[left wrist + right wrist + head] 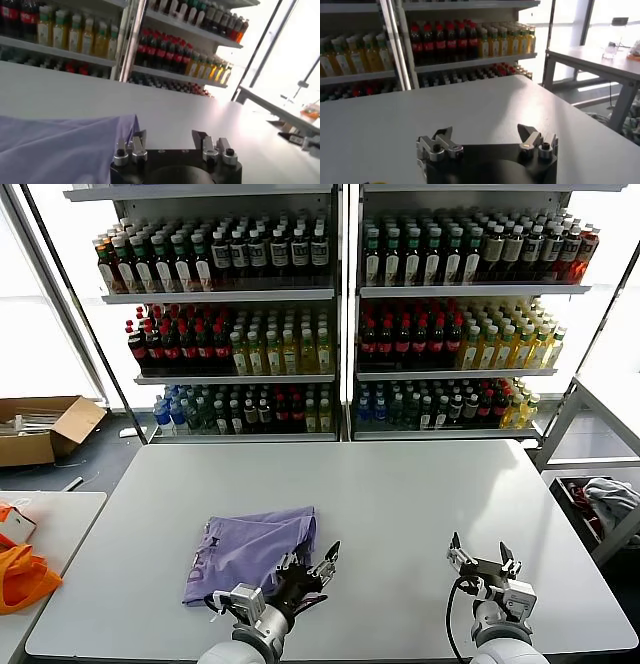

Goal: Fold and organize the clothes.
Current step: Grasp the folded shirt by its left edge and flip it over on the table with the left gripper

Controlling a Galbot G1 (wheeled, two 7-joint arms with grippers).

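The lavender T-shirt [247, 551] lies folded into a rough rectangle on the white table [400, 504], front left, with a dark print along its left edge. My left gripper [311, 566] sits at the shirt's near right corner with its jaws spread and nothing between them. In the left wrist view the left gripper [170, 138] has one finger [138, 141] right at the purple cloth's [60, 145] edge. My right gripper [482, 555] hovers low over bare table at the front right, open and empty. The right wrist view shows the right gripper [485, 133] with only tabletop ahead.
Shelves of bottles [330, 314] stand behind the table. An orange fabric item [22, 576] lies on a side table at the left. A cardboard box [40, 429] sits on the floor far left, and a rack with grey-white cloth [605, 502] is at the right.
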